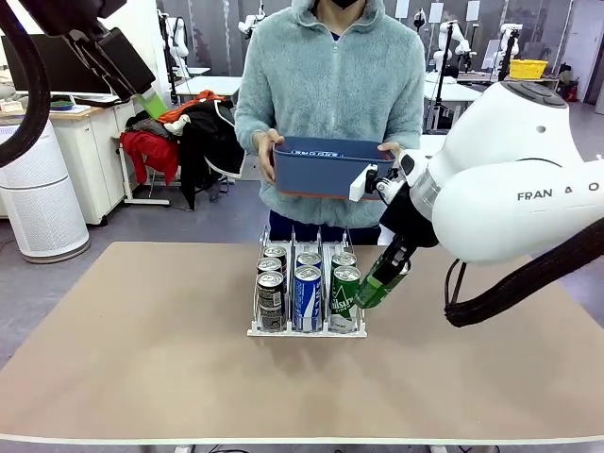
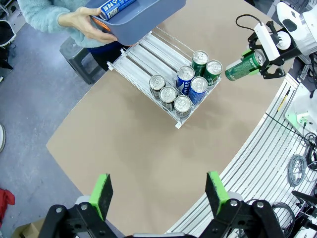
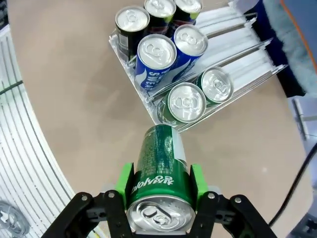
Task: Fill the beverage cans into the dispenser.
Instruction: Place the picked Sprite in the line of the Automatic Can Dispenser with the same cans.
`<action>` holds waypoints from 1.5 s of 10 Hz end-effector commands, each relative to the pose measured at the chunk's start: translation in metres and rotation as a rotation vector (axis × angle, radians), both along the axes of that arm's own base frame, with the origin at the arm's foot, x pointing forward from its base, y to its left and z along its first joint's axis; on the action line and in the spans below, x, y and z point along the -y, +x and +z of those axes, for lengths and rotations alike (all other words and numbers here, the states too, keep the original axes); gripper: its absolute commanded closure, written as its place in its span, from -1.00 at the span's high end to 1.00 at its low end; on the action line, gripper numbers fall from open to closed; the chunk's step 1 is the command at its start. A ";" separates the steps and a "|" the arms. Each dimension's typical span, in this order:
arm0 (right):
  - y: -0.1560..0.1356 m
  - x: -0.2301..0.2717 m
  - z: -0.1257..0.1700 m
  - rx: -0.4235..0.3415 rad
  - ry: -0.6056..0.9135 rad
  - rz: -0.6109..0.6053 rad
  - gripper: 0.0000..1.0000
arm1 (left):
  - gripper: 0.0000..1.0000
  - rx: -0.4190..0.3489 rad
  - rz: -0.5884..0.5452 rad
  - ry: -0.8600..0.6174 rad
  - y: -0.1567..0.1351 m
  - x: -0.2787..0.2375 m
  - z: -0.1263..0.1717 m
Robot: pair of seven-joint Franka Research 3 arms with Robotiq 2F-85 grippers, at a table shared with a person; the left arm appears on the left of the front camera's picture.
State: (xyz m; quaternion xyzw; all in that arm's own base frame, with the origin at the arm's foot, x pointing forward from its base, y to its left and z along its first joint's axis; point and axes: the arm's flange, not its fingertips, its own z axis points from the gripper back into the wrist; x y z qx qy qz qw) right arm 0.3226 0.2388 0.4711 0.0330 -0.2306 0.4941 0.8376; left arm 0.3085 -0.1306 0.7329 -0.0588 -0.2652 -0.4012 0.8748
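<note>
Green can (image 3: 157,173) sits clenched in my right jaws, with a pad (image 3: 125,184) on either side of its body. Its silver top faces my wrist and its base points away, down toward the rack (image 1: 307,332). From the front its long axis is tilted, base low and to the left, top up and to the right. It hangs above the worktop (image 1: 142,368) just beside the rack's front right corner, close to the front green can of the right lane (image 1: 345,297).

The rack stands mid-worktop with seven upright cans: three black (image 1: 271,291) in the left lane, two blue-and-white (image 1: 308,297) in the middle, two green on the right. Behind those two green ones the right lane is bare. That free end lies farther from me, toward the person (image 1: 330,85), who holds a blue bin (image 1: 326,170) above the rack's far end.

I judge the coming move turns on this: the open slot lies beyond and to the left of my can, and the can must come upright before it goes in. My right arm (image 1: 510,179) is much the nearer, reaching in from the right with the wrist bent downward. My left arm (image 1: 104,47) is raised at the upper left, well apart, its left jaws released and wide with nothing between them.
</note>
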 end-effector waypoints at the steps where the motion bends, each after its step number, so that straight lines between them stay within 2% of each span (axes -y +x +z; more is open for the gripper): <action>1: -0.010 0.002 0.007 0.009 0.023 -0.031 0.15 | 1.00 -0.006 -0.002 -0.001 0.000 -0.002 -0.001; 2: 0.000 0.000 0.000 0.000 0.000 0.000 0.15 | 1.00 -0.006 -0.002 -0.001 0.000 -0.002 -0.001; 4: 0.007 -0.010 -0.009 -0.065 -0.018 0.047 0.15 | 1.00 -0.006 -0.002 -0.001 0.000 -0.002 -0.001; 5: 0.010 -0.017 -0.015 -0.074 -0.005 0.038 0.15 | 1.00 -0.006 -0.002 -0.001 0.000 -0.002 -0.001; 7: 0.010 -0.021 -0.012 -0.114 0.019 0.065 0.15 | 1.00 -0.006 -0.002 -0.001 0.000 -0.002 -0.001; 10: 0.034 -0.022 -0.019 -0.101 0.036 0.031 0.15 | 1.00 -0.006 -0.002 -0.001 0.000 -0.002 -0.001; 12: 0.054 -0.022 -0.021 -0.116 0.014 0.035 0.15 | 1.00 -0.006 -0.002 -0.001 0.000 -0.002 -0.001; 15: 0.080 -0.025 -0.030 -0.096 0.028 0.039 0.15 | 1.00 -0.006 -0.002 -0.001 0.000 -0.002 -0.001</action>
